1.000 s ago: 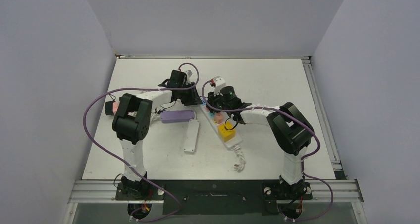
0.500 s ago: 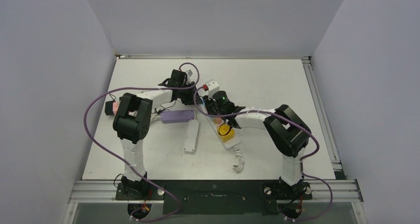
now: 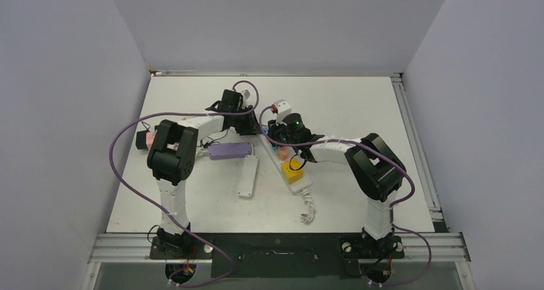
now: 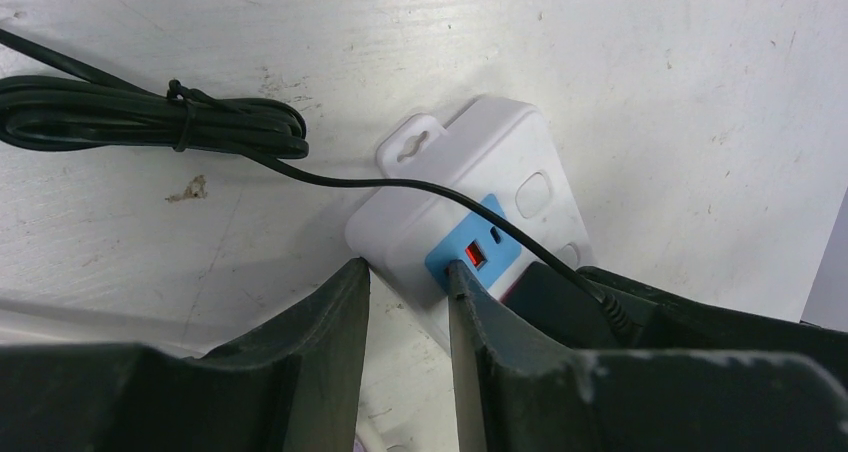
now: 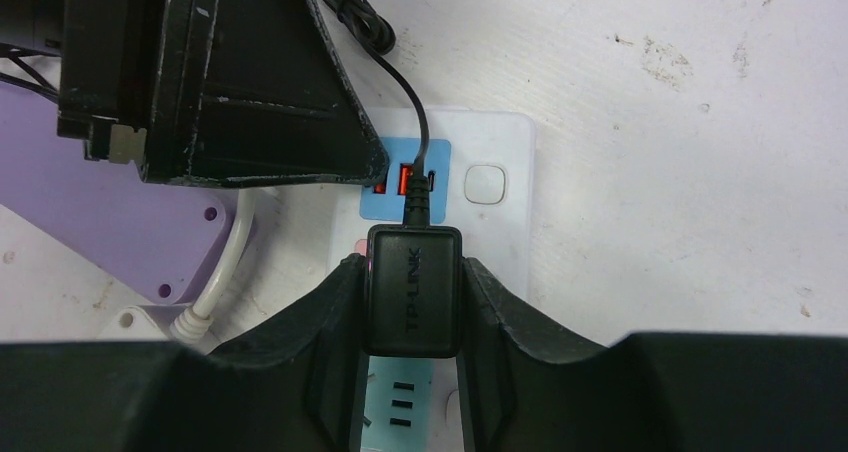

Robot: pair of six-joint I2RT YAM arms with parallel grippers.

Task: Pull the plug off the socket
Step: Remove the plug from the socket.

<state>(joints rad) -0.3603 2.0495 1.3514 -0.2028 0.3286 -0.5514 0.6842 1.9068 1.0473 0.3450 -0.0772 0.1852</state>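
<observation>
The black plug [image 5: 413, 292], a boxy adapter with a thin cable, sits over the white power strip [image 5: 490, 142], the socket. My right gripper [image 5: 413, 262] is shut on its two sides. Its pins are hidden, so I cannot tell whether it is seated. From above, the right gripper [image 3: 278, 142] covers the plug on the strip [image 3: 306, 184]. My left gripper [image 4: 410, 265] stands open by a narrow gap. One fingertip [image 4: 455, 272] presses on the strip's [image 4: 470, 162] blue USB panel. The other rests at the strip's edge. The left gripper [image 3: 253, 131] shows in the top view beside the right one.
A yellow plug [image 3: 293, 170] sits lower on the same strip. A purple strip [image 3: 229, 150] and another white strip [image 3: 247, 176] lie left of it. The adapter's coiled black cable [image 4: 150, 122] lies behind the strip. A small black and pink object [image 3: 144, 139] lies at the far left.
The right wrist swung left half a second ago, then came back right to about where it began, still holding the plug. The left arm has stayed put.
</observation>
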